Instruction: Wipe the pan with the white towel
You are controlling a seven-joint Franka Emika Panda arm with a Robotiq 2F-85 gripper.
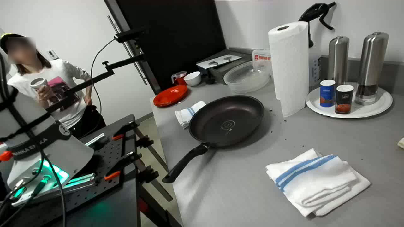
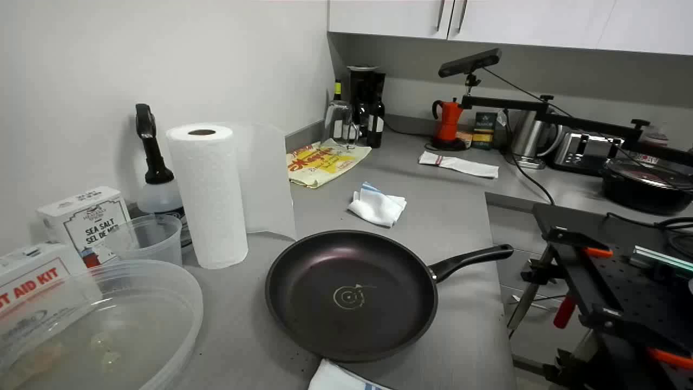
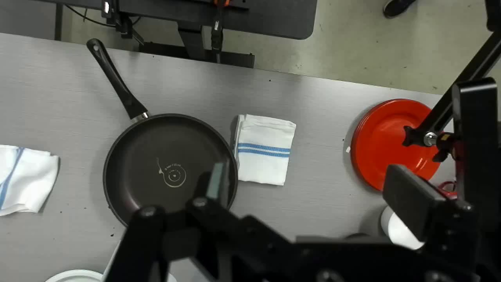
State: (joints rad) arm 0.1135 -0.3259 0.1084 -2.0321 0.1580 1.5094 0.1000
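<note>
Wrist view, claw spread wide, partly overlapping pan

My black two-fingered gripper hides part of the round black frying pan low in the wrist view; the left edge crops a blue-striped white towel.

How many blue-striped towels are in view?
2. The flat towel lies between the pan and the red plate; the rumpled towel lies on the pan's opposite side. More could be hidden behind other things.
</note>
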